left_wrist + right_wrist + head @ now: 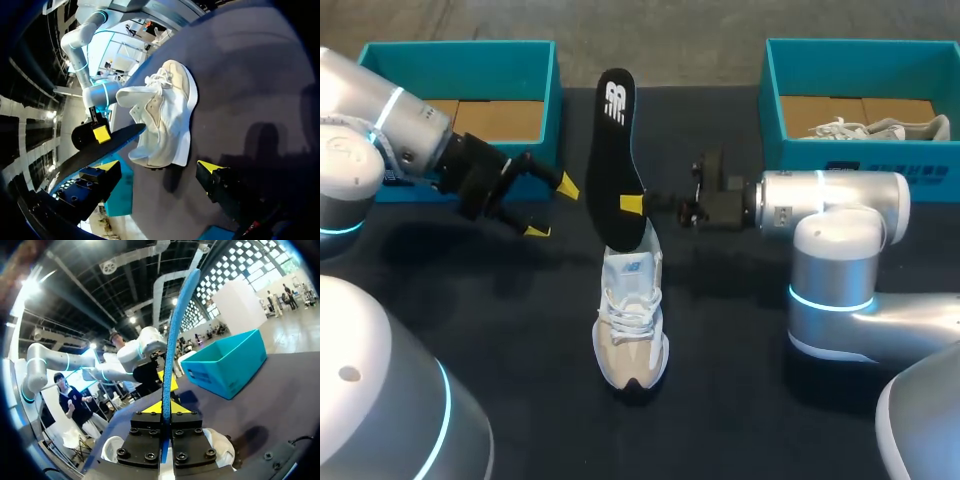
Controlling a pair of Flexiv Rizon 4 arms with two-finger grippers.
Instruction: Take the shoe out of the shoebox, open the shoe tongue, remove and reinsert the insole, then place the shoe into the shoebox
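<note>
A white and beige shoe (632, 325) stands upright mid-table, toe toward the near edge. A black insole (613, 130) rises steeply from its heel opening, and my right gripper (633, 205) is shut on the insole's lower part from the right. In the right wrist view the insole's blue edge (173, 335) runs up from between the closed fingertips of the right gripper (164, 409), with the shoe (113, 448) underneath. My left gripper (552, 208) hangs open left of the insole, touching nothing. The left wrist view shows the shoe (167, 112) and insole (107, 145) ahead of the left gripper (159, 167).
A teal shoebox (460, 48) sits at the back left behind my left arm, also seen as the teal shoebox (227, 362) in the right wrist view. A second teal box (860, 46) at the back right holds another white shoe (880, 128). Dark cloth covers the table (740, 400).
</note>
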